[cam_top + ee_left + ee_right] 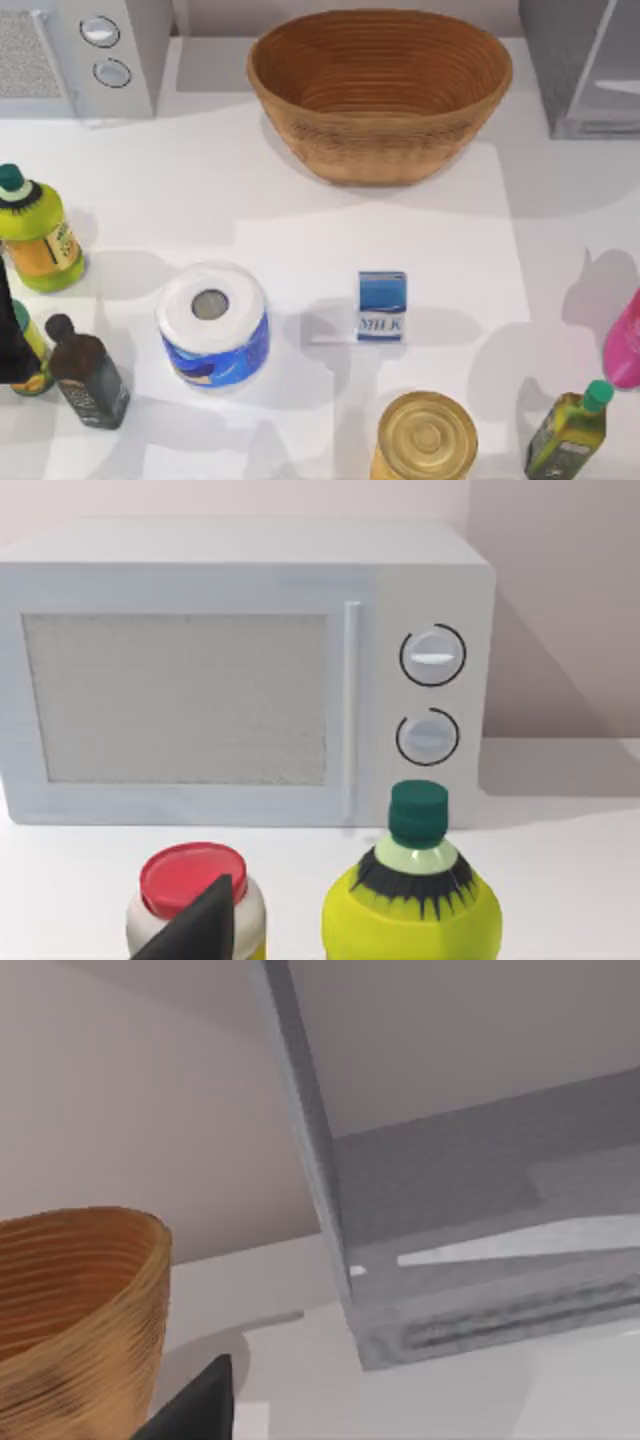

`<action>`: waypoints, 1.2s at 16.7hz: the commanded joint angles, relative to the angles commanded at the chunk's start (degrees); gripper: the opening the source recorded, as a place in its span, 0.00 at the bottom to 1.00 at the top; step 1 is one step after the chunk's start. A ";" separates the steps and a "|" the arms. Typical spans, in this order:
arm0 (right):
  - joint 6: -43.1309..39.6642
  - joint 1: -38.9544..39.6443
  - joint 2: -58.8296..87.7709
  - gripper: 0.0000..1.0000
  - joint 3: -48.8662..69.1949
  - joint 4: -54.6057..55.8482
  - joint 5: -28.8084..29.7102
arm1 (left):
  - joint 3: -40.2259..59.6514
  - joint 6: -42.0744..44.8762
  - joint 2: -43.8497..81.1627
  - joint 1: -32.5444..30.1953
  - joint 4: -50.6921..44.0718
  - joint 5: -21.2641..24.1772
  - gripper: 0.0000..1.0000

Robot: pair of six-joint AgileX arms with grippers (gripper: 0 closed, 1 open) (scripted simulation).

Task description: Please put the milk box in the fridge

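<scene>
Can't tell how either claw stands: each wrist view catches just a dark finger tip, the left gripper [195, 925] low in front of a red-capped jar [193, 883] and a yellow bottle [412, 900] with the microwave [240, 670] behind, the right gripper [195, 1400] up near the basket [75, 1310] and looking at the fridge [440, 1250]. Neither has anything in it as far as I can see. The milk box [382, 306] stands upright mid-table, free on all sides, with the paper roll [212, 322] well to its left and a gold-lidded can [426, 436] nearer the front. The fridge sits at the far right corner in the top view, so I'd say the right arm is the one for this. Come straight down over the blue top, close across the narrow sides, and grab low enough that it doesn't swing. Lift it well clear before heading back right, passing the basket rim. Tipping the carton is the main risk.
</scene>
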 joint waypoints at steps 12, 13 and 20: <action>27.93 34.29 67.40 1.00 31.67 -2.01 23.94 | 0.00 0.00 0.00 0.00 0.00 0.00 1.00; 29.10 37.14 71.65 1.00 33.06 -2.32 25.32 | 0.00 0.00 0.00 0.00 0.00 0.00 1.00; 32.44 48.45 85.52 1.00 36.12 -3.84 30.32 | 0.00 0.00 0.00 0.00 0.00 0.00 1.00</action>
